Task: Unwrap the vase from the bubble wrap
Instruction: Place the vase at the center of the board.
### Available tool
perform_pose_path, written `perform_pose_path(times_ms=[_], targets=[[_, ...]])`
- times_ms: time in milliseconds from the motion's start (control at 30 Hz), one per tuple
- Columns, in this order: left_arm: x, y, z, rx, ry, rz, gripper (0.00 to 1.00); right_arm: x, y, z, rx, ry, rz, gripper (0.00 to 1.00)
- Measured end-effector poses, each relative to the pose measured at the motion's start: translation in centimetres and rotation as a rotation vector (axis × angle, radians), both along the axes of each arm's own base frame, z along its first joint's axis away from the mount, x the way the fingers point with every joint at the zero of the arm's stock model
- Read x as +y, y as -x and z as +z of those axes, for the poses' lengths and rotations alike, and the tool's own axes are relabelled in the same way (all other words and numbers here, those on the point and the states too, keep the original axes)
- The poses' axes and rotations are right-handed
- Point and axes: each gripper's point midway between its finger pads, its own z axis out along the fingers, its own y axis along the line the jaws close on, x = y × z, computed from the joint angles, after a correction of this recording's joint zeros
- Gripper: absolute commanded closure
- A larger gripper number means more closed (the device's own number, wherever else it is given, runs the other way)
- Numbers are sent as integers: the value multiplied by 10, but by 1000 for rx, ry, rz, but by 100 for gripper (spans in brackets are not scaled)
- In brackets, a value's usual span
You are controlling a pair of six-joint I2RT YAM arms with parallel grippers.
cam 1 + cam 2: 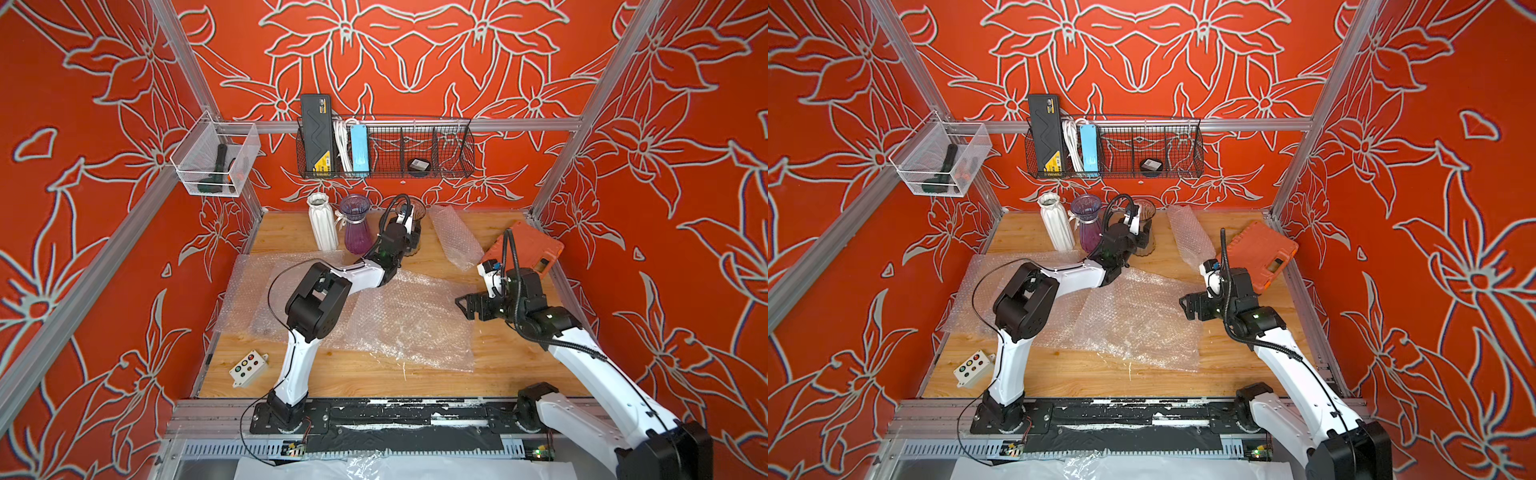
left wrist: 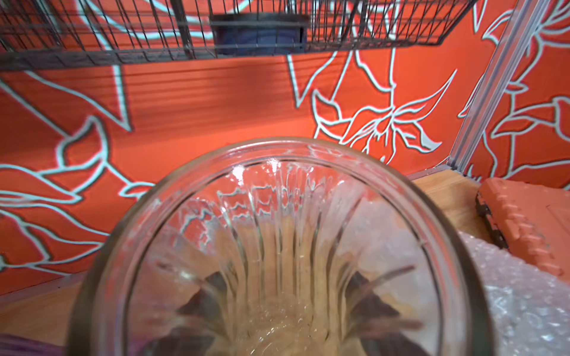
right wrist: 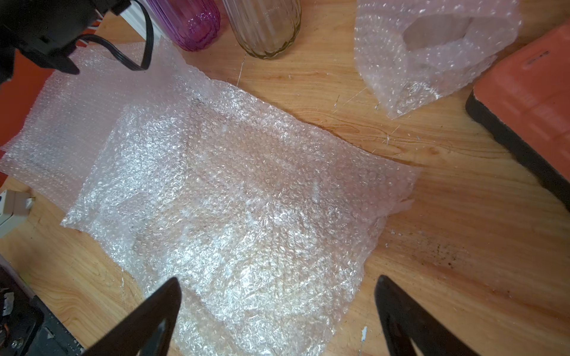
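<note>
Big sheets of bubble wrap [image 1: 411, 328] lie flat and overlapping across the middle of the bench [image 1: 519, 357]. One more crumpled sheet [image 1: 455, 243] sits at the back right, and there's nothing inside any of them. The ribbed clear glass vase [image 2: 277, 240] is bare. It stands upright on the wood at the back, just beside a purple glass vase [image 1: 356, 230], with a white ribbed vase [image 1: 322, 226] further along. By my read the unwrapping itself is done and we're at the set-down.

The left claw [image 1: 409, 239] is partly open, its jaws either side of that glass vase. Whether they're squeezing it or just off it, I cannot tell (the wrist camera looks straight down the vase's mouth, no help there). The right claw [image 3: 277, 278] hovers above the flat wrap, jaws spread wide, holding nothing.

Next move, I'd say: widen the left jaws and draw back clear of the rim without rocking the vase. The purple neighbour is close alongside, so there's little room to swing.

Now the room: orange walls [image 1: 415, 62] with pale flower outlines on three sides, aluminium frame rails [image 1: 519, 124], and a light wooden bench top, scuffed. A black wire basket [image 1: 453, 160] hangs on the back rail. An orange tool case [image 1: 528, 249] sits at the right edge, a clear bin [image 1: 195, 139] hangs at the left corner, and a small white button box [image 1: 248, 368] sits front left.
</note>
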Motion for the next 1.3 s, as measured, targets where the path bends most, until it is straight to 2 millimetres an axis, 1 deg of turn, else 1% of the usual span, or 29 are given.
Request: perform_pose_path(times_ms=[100, 233, 333, 400, 467, 567, 633, 700, 767, 867, 1000, 1133, 1300], targets=[[1, -6, -4, -6, 1, 3, 100, 0, -1, -2, 3, 3, 2, 2], [7, -12, -6, -6, 1, 15, 100, 1, -4, -4, 10, 5, 2, 2], [11, -15, -7, -8, 1, 21, 95, 2, -6, -3, 3, 2, 2, 2], [12, -16, -11, -7, -2, 23, 87, 3, -8, -2, 0, 1, 2, 2], [12, -17, -12, -13, 2, 24, 72, 3, -9, 1, -6, -1, 2, 2], [12, -18, -12, -14, 2, 21, 44, 3, -10, 2, -12, -2, 2, 2], [12, -17, -12, -14, 3, 18, 30, 3, -10, 2, -12, -2, 2, 2], [11, -17, -7, -33, 21, 17, 22, 3, -10, 3, -13, -2, 2, 2], [12, -17, 4, -66, 39, 19, 16, 3, -10, 3, -14, -2, 1, 2], [11, -17, 10, -82, 43, 14, 15, 3, -10, 3, -15, -2, 1, 2], [12, -14, 12, -85, 38, 10, 15, 3, -10, 4, -18, -3, 0, 2], [16, -6, 15, -77, 26, 9, 15, 3, -9, 7, -27, -7, -2, 2], [17, 10, 23, -44, 3, 4, 15, 2, -8, 12, -40, -21, -10, 2]])
